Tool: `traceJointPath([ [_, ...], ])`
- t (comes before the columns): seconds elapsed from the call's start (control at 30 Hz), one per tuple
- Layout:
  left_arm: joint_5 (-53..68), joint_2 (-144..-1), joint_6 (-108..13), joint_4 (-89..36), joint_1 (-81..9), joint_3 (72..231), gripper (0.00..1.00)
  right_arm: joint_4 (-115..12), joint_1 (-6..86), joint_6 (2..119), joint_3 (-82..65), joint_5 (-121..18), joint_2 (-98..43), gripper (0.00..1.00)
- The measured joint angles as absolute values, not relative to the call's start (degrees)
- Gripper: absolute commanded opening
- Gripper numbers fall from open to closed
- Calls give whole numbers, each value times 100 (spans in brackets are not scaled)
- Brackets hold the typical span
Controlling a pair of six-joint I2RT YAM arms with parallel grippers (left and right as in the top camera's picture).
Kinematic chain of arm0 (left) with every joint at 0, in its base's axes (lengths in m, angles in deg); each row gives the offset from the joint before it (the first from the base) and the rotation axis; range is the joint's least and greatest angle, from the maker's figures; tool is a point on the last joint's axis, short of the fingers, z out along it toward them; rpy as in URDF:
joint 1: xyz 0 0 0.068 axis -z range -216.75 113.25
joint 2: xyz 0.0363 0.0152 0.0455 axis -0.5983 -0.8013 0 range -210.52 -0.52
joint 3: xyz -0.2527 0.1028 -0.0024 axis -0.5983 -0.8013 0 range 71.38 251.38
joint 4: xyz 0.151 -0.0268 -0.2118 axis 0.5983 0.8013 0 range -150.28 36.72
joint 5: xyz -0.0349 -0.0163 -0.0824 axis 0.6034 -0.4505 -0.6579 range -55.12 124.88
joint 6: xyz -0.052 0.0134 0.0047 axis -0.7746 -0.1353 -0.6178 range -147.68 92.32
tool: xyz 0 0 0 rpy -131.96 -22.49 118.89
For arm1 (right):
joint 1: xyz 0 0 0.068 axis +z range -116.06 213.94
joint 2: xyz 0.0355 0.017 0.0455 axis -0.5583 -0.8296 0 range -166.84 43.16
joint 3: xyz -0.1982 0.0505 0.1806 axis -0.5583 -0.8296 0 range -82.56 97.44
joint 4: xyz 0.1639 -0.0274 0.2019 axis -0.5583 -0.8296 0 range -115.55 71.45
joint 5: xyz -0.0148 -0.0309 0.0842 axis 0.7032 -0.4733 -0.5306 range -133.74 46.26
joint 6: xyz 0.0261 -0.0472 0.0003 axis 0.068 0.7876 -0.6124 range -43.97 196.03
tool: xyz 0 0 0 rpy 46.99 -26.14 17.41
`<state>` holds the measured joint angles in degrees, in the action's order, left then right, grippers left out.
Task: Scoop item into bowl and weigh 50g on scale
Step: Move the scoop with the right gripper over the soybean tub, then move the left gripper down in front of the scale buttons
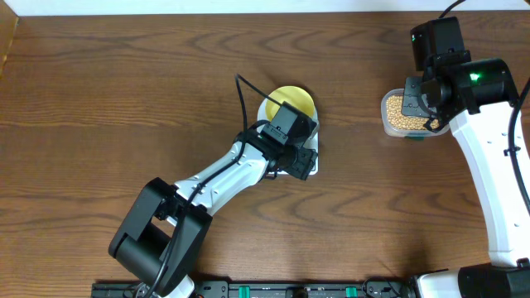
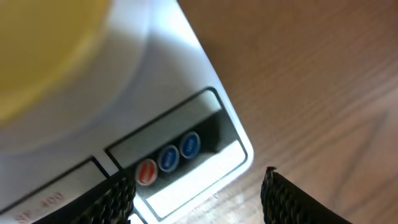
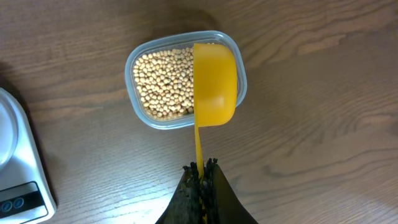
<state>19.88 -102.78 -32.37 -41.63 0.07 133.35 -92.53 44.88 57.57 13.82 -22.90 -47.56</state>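
The pale-yellow bowl (image 1: 292, 102) sits on the white scale (image 1: 308, 160), partly covered by my left arm. My left gripper (image 2: 198, 194) is open, its fingers on either side of the scale's front corner (image 2: 205, 149) with its display and round buttons; the bowl's rim (image 2: 43, 50) is a blur at upper left. My right gripper (image 3: 202, 171) is shut on the handle of the yellow scoop (image 3: 215, 84), held over the clear tub of tan beans (image 3: 163, 84). In the overhead view the beans (image 1: 395, 112) show beside my right gripper (image 1: 425, 113).
The clear tub (image 1: 389, 126) stands at the right of the wooden table (image 1: 124, 99). The scale's corner shows at the left edge of the right wrist view (image 3: 15, 180). My right arm runs down the right side.
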Motion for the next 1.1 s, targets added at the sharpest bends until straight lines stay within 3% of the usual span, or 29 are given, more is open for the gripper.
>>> traceJointPath([
  [1.1,2171,-10345,-3237,-4124,215,13335,68,-9242,4488,5755,1382,-2290,-4756,1],
])
